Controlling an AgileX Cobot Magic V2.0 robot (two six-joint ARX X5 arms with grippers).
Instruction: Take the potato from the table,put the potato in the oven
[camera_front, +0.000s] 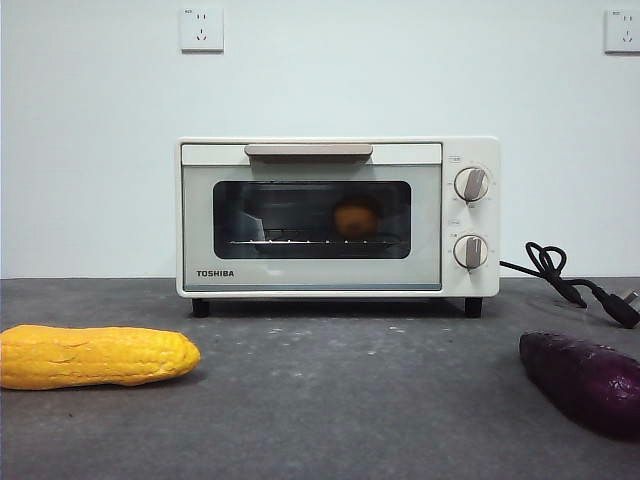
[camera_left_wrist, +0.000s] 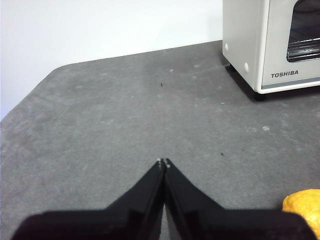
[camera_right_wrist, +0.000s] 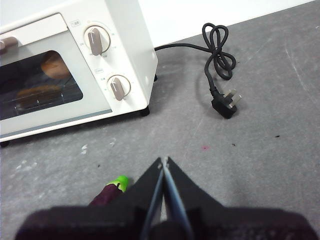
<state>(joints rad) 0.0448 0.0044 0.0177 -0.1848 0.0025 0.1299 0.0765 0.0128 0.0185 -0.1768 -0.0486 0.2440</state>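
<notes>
Bench (camera_front: 330, 410): a flat, dark grey, faintly speckled surface is seen running back to a pale wall; all the items are carried on it.

Oven (camera_front: 338, 217): a cream-white TOSHIBA toaster oven is shown standing upright at the back of the bench, centred in the front view. Its dark glass door is shut, the beige handle (camera_front: 308, 151) lying flat across the top of the door, and two round knobs (camera_front: 471, 184) are stacked on the panel beside the glass.

Corn cob (camera_front: 95, 356): a long yellow cob is pictured lying on its side on the bench, in front of the oven and well apart from it.

Eggplant: a dark purple oblong vegetable is seen lying on the opposite side of the bench from the cob, partly cut off by the frame edge.

Cord (camera_front: 560, 275): a black cable is seen trailing from the oven's knob side, knotted in a loop and ending in a plug that rests on the bench.

Potato (camera_front: 355, 219): the orange-tan ball is seen through the glass, resting on the wire rack inside the closed oven.

Left end effector (camera_left_wrist: 163, 161): jaws are pressed together with nothing between them, held above bare bench near the oven's corner.

Right end effector (camera_right_wrist: 163, 160): jaws are likewise together and empty, held above the bench in front of the knob panel, the eggplant's end showing just beside it.
</notes>
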